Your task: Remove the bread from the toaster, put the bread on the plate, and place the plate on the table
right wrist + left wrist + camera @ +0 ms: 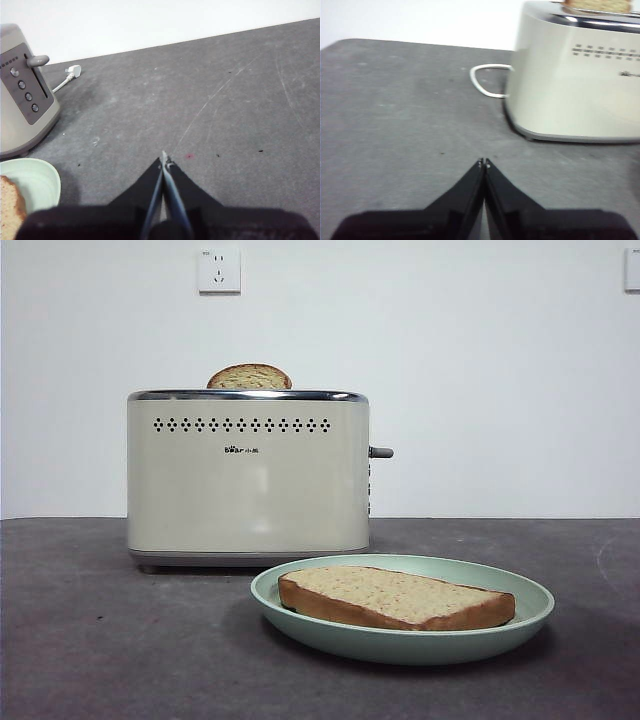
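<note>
Both grippers, left gripper (484, 162) and right gripper (164, 156), hang with jaws pressed together, empty, clear of the work; the bread (395, 598) lies flat in the plate (402, 640) on the table (100, 640), before the toaster (247, 475), looking finished

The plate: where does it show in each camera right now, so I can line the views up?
Front view: the plate sits on the table in front of the toaster, low and right of centre, with the bread lying flat in it.
Left wrist view: not in the picture.
Right wrist view: only its right part, with some of the bread, at the lower left corner.
Shared landmark: the toaster, seen in all three.
</note>
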